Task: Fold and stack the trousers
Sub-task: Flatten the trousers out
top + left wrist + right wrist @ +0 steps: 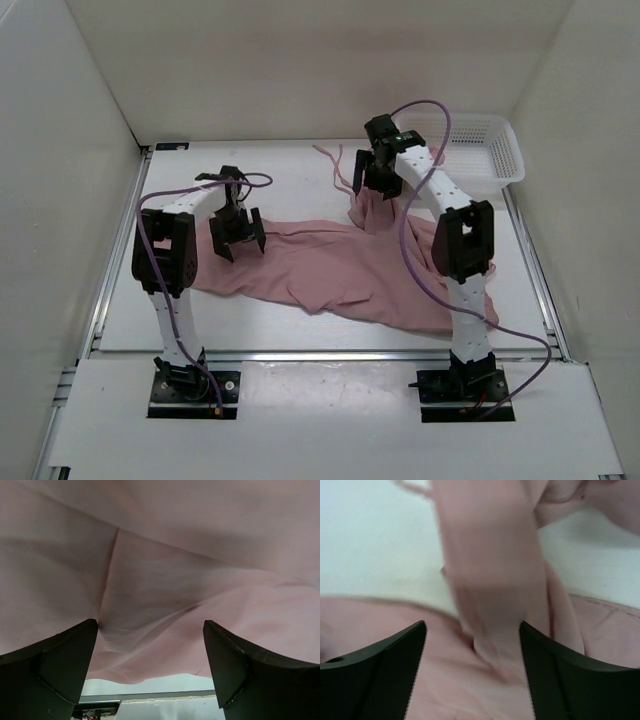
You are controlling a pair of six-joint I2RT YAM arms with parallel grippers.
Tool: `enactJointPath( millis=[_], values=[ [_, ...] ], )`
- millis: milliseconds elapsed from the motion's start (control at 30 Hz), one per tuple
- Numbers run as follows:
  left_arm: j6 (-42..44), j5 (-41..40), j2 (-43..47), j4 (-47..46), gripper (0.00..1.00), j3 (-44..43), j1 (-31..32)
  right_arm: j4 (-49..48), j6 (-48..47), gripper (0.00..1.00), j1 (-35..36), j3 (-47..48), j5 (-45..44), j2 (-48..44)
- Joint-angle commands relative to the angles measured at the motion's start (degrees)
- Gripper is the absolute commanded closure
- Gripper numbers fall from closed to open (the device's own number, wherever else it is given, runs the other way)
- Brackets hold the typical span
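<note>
Pink trousers (330, 270), left tool (240, 250) hovering open, right tool (377, 190) extended far

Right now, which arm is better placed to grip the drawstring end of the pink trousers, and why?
Probably the right: the right gripper is open over the bunched drawstring end of the trousers, fabric between its fingers. The left gripper is open over the other side.

Nothing here can be read. From where I stand, the dusty-pink soft-fabric trousers (340, 270) show no print or tag with legible writing. A small dark strip (170, 147) at the far left corner of the white table (290, 180) is too small to make out.
</note>
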State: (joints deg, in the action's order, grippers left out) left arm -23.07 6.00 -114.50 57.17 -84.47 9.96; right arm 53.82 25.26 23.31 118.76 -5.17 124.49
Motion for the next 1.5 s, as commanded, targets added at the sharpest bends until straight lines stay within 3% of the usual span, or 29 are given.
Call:
enactJointPath(
  millis=[0,67,100,133,167,267,433,600,700,800,900,933,1000,1167,1267,1300,1333,1467],
  values=[
    [-1.0,-1.5,4.5,-2.4,0.01,2.6,-0.1,1.6,2.8,0.24,-0.1,6.8,-9.0,6.5],
    [-1.0,-1.5,5.8,-2.4,0.01,4.6,-0.1,2.3,4.2,0.38,-0.1,7.5,-11.9,7.5],
    [-1.0,-2.2,6.5,-2.4,0.01,5.3,-0.1,2.3,4.7,0.56,-0.1,7.5,-12.7,8.1],
    [-1.0,-2.2,7.2,-2.4,0.01,6.8,-0.1,2.3,5.3,0.64,0.5,6.9,-13.4,8.1],
    [-0.5,-2.2,8.8,-2.4,0.01,7.6,-0.1,1.6,5.3,0.8,0.5,6.9,-13.9,8.1],
    [-0.5,-2.2,12.4,-2.4,0.01,12.4,-0.1,1.0,3.2,1.0,2.1,4.9,-13.4,5.9],
    [0.0,-0.8,21.7,0.3,0.0,13.4,-0.1,-8.6,-6.2,1.0,9.2,-10.3,-10.8,-7.9],
    [0.7,-0.8,23.1,6.6,0.0,-1.9,-0.1,-11.1,-6.2,1.0,19.5,-22.6,-7.7,-16.0],
    [1.4,-0.3,17.9,8.8,0.0,-12.0,-0.1,-11.1,-3.0,1.0,24.7,-28.7,-7.7,-18.4],
    [1.9,-0.3,12.0,12.6,0.0,-21.0,-0.1,-8.1,-1.6,0.89,25.3,-30.3,-11.0,-21.8],
    [1.9,2.2,9.6,12.6,0.0,-26.0,0.5,-6.7,-1.9,0.42,22.1,-31.0,-13.2,-29.2],
    [1.9,3.1,8.3,12.6,0.0,-27.0,0.5,-6.7,-2.5,0.22,19.6,-31.0,-13.2,-32.8],
    [1.9,5.3,6.5,12.1,0.0,-29.0,2.1,-6.1,-4.6,0.13,17.2,-29.4,-12.4,-35.6],
    [1.9,5.1,-1.8,12.7,0.0,-40.0,9.8,-2.3,-5.7,0.1,9.6,-27.2,-11.1,-42.4],
    [-0.5,2.8,-6.6,13.9,0.0,-48.8,15.3,-1.2,-2.4,0.24,1.7,-30.4,-10.0,-46.3],
    [-1.0,2.8,-10.4,14.6,0.0,-51.3,16.1,0.0,-0.1,0.39,-3.9,-34.1,-7.9,-47.8],
    [-2.2,2.8,-12.4,14.6,0.0,-55.2,16.7,0.0,0.4,0.41,-7.1,-36.4,-5.5,-48.5],
    [-3.6,5.1,-21.1,14.1,0.0,-62.3,17.9,-2.3,2.3,0.33,-25.0,-47.4,8.9,-49.2]
  ],
)
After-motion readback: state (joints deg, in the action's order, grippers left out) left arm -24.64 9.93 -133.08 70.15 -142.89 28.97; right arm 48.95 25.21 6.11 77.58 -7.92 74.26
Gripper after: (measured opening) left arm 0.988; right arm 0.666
